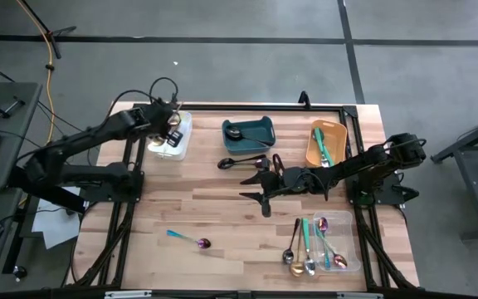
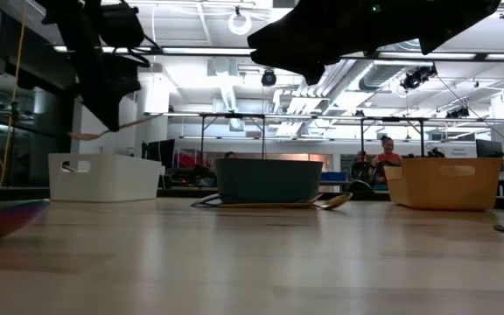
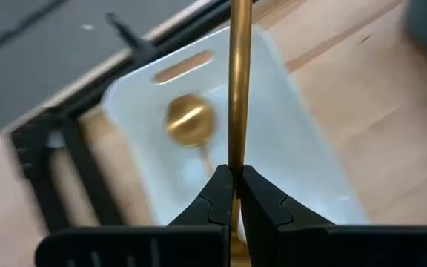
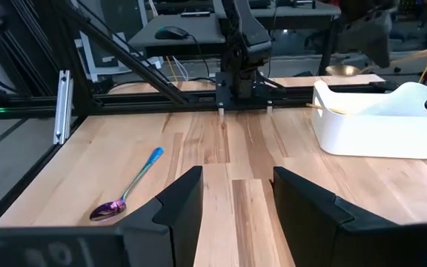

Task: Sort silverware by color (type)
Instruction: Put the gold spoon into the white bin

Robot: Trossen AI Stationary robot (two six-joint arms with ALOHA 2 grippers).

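There's your gold spoon (image 3: 237, 81), pinched tight by its handle in your left hand (image 3: 236, 194), hanging over the white bin (image 1: 173, 135) at the counter's far left corner; its handle runs out of the wrist picture, so you can't see that end there. Below it, another gold spoon (image 3: 190, 122) already lies in that bin, blurred but plain enough. Out on the open counter (image 1: 222, 212), a purple spoon with a blue handle (image 1: 189, 239) lies alone near the front edge. Black pieces (image 1: 243, 163) rest just in front of the teal bin (image 1: 250, 133), with one more dark spoon inside it. The orange bin (image 1: 326, 143) holds teal-handled pieces, partly covered by your right arm. The clear bin (image 1: 332, 242) at front right holds a mixed pile; you can't count them from above. Your right hand (image 1: 260, 188) hovers mid-counter, fingers partly open, holding nothing. Far behind, a person (image 2: 386, 153) sits, small and hard to make out.
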